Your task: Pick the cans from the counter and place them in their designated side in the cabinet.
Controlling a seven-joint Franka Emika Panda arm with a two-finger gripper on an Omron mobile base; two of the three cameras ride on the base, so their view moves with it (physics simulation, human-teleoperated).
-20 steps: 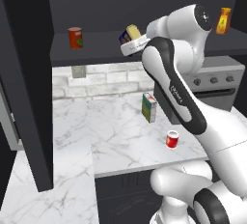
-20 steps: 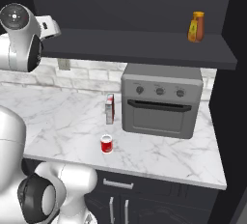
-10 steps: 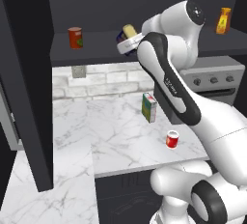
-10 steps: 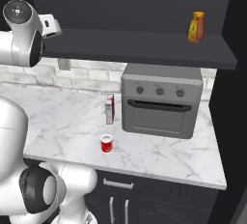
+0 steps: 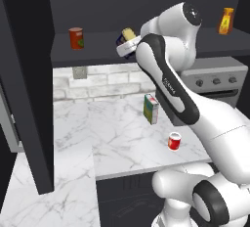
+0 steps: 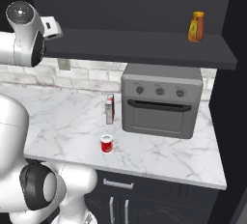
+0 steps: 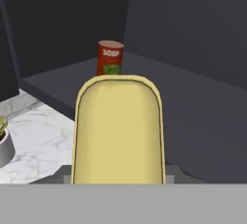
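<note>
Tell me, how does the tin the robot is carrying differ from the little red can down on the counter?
The yellow-topped tin is boxy with rounded corners; the short red can is round with a white top. The tin is held in the gripper up at the cabinet shelf; the red can stands upright on the marble counter. Both are small.

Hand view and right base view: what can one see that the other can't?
Hand view alone: the yellow-topped tin up close in the gripper, and a red soup can on the cabinet shelf ahead.
Right base view alone: the grey oven, the short red can, the carton and an orange bottle.
Both: the dark shelf and the white marble counter.
</note>
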